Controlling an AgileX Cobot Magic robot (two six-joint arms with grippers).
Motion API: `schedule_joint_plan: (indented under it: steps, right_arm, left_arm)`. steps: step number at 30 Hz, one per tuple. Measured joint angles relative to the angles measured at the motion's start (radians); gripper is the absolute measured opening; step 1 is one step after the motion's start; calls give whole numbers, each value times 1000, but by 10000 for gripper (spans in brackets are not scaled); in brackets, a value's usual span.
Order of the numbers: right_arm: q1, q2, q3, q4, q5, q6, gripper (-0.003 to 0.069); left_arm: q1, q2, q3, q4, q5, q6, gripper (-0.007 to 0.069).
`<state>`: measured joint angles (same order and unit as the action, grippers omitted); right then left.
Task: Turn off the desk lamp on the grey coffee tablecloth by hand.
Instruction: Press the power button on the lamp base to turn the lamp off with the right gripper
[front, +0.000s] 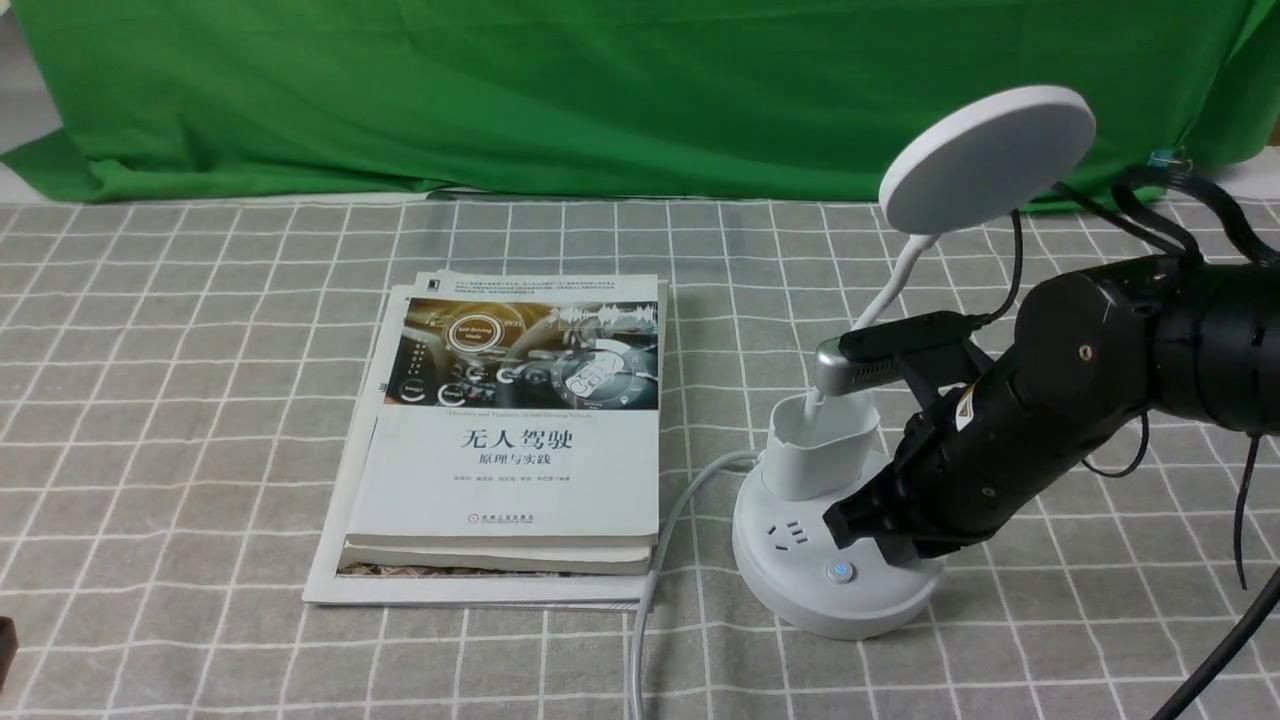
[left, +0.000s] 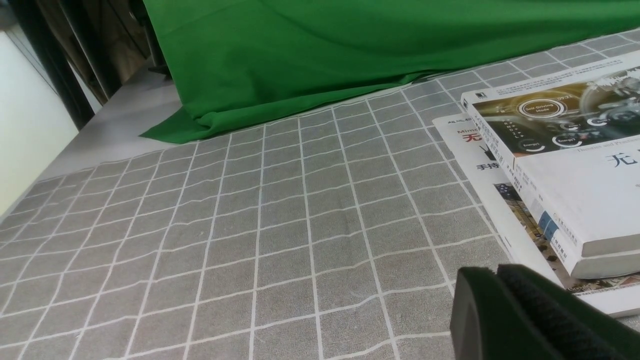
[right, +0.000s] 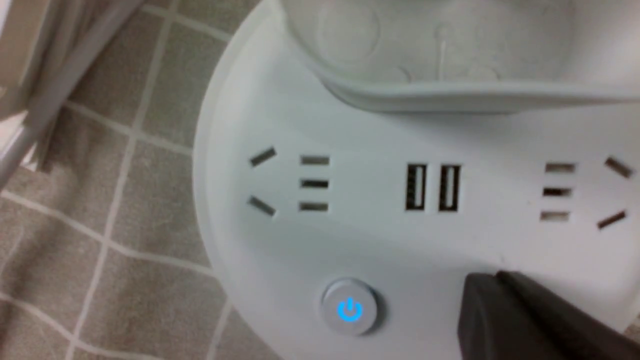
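Note:
The white desk lamp (front: 800, 590) stands on the grey coffee tablecloth (front: 180, 400) at the right, its disc head (front: 985, 158) raised on the thin neck. A power button (front: 840, 572) on the round base glows blue. My right gripper (front: 845, 525), the hand, is shut and empty. Its tip rests low over the base, just right of that button. In the right wrist view the tip (right: 487, 285) sits beside the blue button (right: 350, 310), below the USB sockets (right: 432, 187). My left gripper (left: 492, 272) is shut and empty above the cloth (left: 250, 240).
A stack of books (front: 520, 440) lies left of the lamp, also in the left wrist view (left: 565, 175). The lamp's white cable (front: 660, 540) runs between the books and the base toward the front edge. A green backdrop cloth (front: 500, 90) hangs behind.

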<state>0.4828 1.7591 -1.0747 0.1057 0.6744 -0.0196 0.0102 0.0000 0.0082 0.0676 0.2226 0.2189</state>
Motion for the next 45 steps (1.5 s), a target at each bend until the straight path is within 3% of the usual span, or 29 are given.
schedule_joint_plan:
  steps: [34,45]
  right_arm:
    - [0,12,-12,-6,-10,5,36]
    - [0,-18,-5,-73,-4,51,36]
  left_arm:
    - [0,0,0,0,0,0,19]
    - [0,0,0,0,0,0,19]
